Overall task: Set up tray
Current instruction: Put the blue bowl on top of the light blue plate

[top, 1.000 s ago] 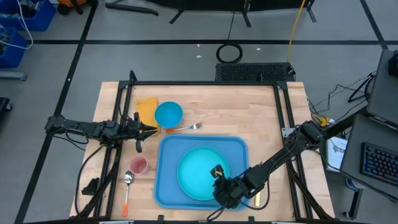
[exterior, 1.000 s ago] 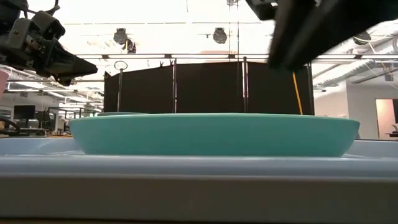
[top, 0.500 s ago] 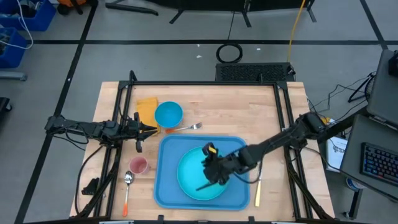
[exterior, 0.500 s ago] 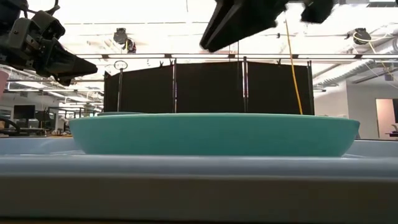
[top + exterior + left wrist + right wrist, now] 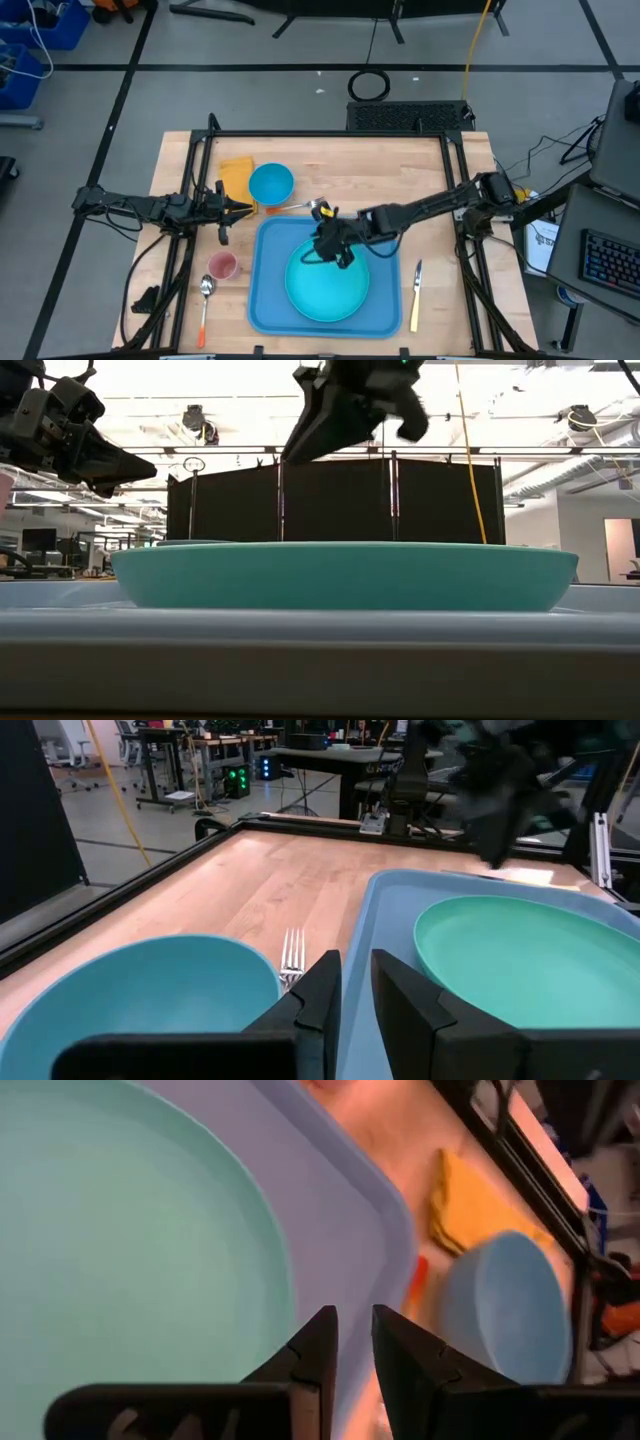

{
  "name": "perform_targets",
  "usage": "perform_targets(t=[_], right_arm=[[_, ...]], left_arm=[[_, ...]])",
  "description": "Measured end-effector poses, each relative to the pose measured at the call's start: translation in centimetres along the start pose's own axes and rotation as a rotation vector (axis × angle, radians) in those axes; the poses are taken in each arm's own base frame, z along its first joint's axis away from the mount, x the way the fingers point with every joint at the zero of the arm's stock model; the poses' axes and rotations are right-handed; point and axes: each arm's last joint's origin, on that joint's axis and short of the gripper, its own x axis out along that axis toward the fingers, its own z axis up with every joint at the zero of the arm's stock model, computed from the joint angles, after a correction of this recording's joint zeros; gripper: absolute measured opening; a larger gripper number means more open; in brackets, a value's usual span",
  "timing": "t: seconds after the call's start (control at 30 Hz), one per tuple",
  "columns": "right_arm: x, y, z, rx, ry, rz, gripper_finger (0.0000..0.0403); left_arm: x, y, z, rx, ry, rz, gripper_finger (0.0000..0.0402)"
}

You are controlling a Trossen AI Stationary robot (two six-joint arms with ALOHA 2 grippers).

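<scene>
My tray (image 5: pixel 268 300) sits lower centre of the high view with the turquoise plate (image 5: pixel 327 282) on it. My right gripper (image 5: pixel 322 243) hangs over its top edge, fingers nearly together, holding nothing — left gripper (image 5: pixel 243 209) likewise, parked left. Bowl (image 5: pixel 271 184), fork (image 5: pixel 303 204), cup (image 5: pixel 222 265), spoon (image 5: pixel 204 305), knife (image 5: pixel 415 293) remain outside — mostly undone, I judge.

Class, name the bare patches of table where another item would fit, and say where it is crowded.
Free: wood behind the tray, right of the fork. Also right of the knife. Crowded: left side, with bowl, yellow cloth, pink cup, spoon.
</scene>
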Motion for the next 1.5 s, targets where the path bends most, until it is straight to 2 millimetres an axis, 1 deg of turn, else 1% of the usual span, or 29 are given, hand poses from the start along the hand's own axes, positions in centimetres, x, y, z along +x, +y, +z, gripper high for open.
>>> perform_targets(t=[0.1,0.4,0.6,0.73,0.87,1.1,1.27,1.37,1.5], right_arm=[[0.3,-1.2,-0.7,-0.005,0.011,-0.021,0.0059],[0.9,-4.4,-2.6,0.023,-0.029,-0.018,0.0059],[1.0,-6.5,-3.0,0.02,-0.051,-0.016,0.0059],[1.6,-7.6,-2.8,0.013,-0.065,-0.012,0.0059],[3.1,-8.2,-2.8,0.002,-0.033,0.008,0.0059],[6.8,-9.7,-1.9,-0.018,0.0,0.052,0.0059],[9.3,-10.4,-1.9,-0.017,0.067,0.104,0.0059],[10.2,-11.0,-2.0,-0.013,0.089,0.115,0.0059],[10.6,-11.9,-2.6,0.007,0.1,0.109,0.0059]], left_arm=[[0.0,0.0,0.0,0.0,0.0,0.0,0.0063],[0.0,0.0,0.0,0.0,0.0,0.0,0.0063],[0.0,0.0,0.0,0.0,0.0,0.0,0.0063],[0.0,0.0,0.0,0.0,0.0,0.0,0.0063],[0.0,0.0,0.0,0.0,0.0,0.0,0.0063],[0.0,0.0,0.0,0.0,0.0,0.0,0.0063],[0.0,0.0,0.0,0.0,0.0,0.0,0.0063],[0.0,0.0,0.0,0.0,0.0,0.0,0.0063],[0.0,0.0,0.0,0.0,0.0,0.0,0.0063]])
